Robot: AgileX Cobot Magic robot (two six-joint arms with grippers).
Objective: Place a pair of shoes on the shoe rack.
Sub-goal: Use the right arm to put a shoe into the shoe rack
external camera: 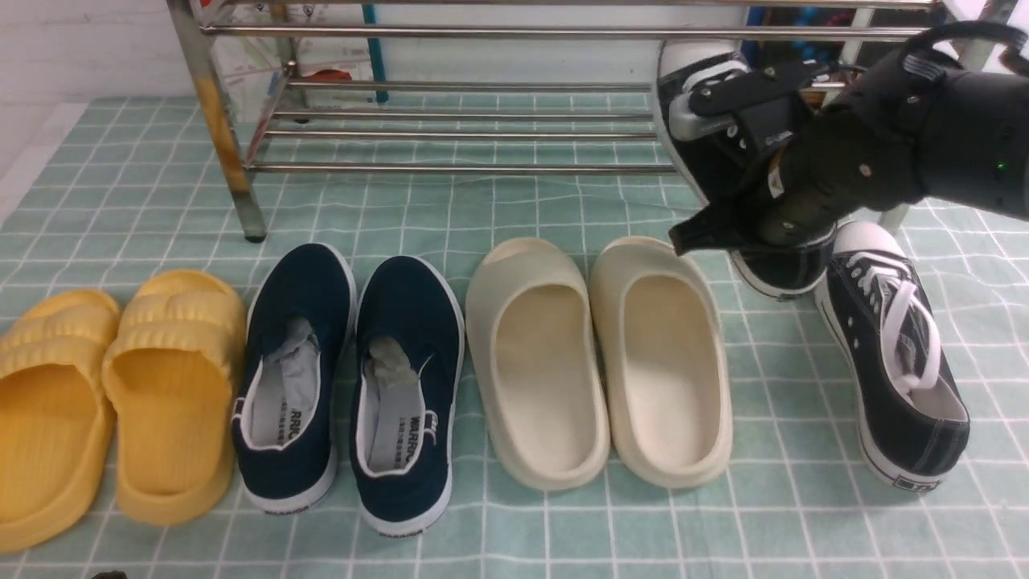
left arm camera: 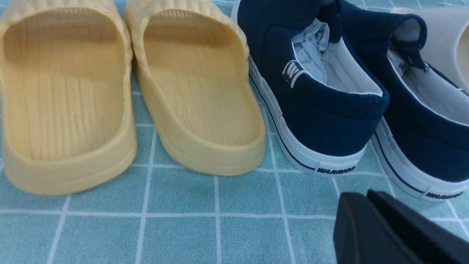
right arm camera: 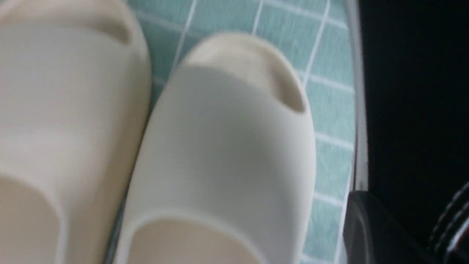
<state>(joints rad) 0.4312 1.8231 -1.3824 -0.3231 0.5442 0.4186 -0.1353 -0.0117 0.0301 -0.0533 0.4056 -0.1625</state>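
By my reading the task is in its first half, with neither shoe yet on the rack. The right gripper (external camera: 723, 161) is clamped on one black canvas low-top sneaker with white laces and a white rubber toe cap (external camera: 687, 60). It holds the sneaker tilted, toe up and heel low, in front of the right end of the wide, low shoe rack of shiny steel tubes (external camera: 450, 115). The toe overlaps the rack's bars in the front view, but whether it touches them cannot be told. It is not lying on a shelf.

The matching second black canvas sneaker (external camera: 892, 362) lies flat on the teal checked cloth (external camera: 514, 531), toe toward the rack. It sits just to the right of the cream foam slides (external camera: 534, 362), and its toe is close beside the held shoe's heel.

The left gripper (left arm camera: 388, 227) (seen only in its own wrist view) has its fingers drawn together on nothing. It sits low over the cloth at the heel ends of the navy canvas slip-ons (external camera: 293, 362) and the yellow ribbed slides (external camera: 173, 386).

What is left is to set the held sneaker on a shelf, let go of it, and then fetch its partner and place that beside it.
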